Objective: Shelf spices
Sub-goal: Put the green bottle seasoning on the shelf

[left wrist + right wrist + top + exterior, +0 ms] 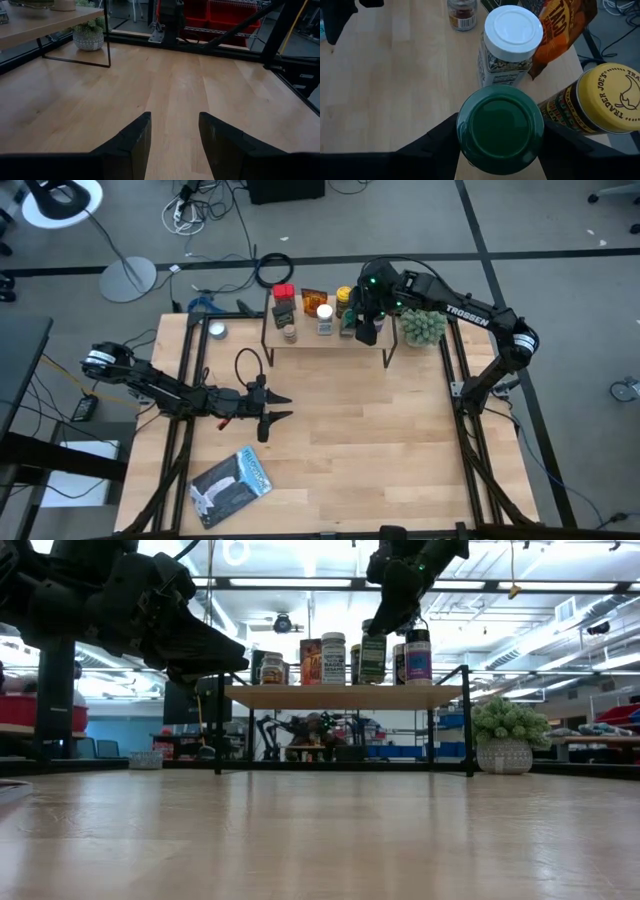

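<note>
Right end effector (500, 145): above light-wood shelf with thin black legs (330, 340), fingers flanking green-lidded spice jar (500, 127) standing there beside white-lidded jar (512, 42) and yellow-lidded tin (600, 100); grip cannot be told. Left end effector (172, 135): spread, empty, over wooden table (350, 440)

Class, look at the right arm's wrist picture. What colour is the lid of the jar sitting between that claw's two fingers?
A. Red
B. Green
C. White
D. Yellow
B. The right claw has a finger on each side of the green-lidded jar on the shelf; the white-lidded jar and yellow-lidded jar stand beside it, outside the fingers.
</note>
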### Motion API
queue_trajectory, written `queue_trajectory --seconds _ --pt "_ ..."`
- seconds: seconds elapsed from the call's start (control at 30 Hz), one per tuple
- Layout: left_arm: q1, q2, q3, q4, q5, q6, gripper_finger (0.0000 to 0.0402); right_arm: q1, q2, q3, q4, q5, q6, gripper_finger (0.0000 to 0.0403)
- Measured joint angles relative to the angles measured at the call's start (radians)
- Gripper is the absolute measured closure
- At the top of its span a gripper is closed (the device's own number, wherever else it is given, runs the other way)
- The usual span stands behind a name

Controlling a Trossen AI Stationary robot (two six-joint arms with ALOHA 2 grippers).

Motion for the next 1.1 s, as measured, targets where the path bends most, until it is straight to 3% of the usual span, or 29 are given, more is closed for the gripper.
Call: queue_trajectory --seconds 1.1 --pt "0.0 0.0 0.0 -0.001 0.0 0.0 0.0232 0.003 -0.003 0.009 0.039 0.031 -0.009 0.0169"
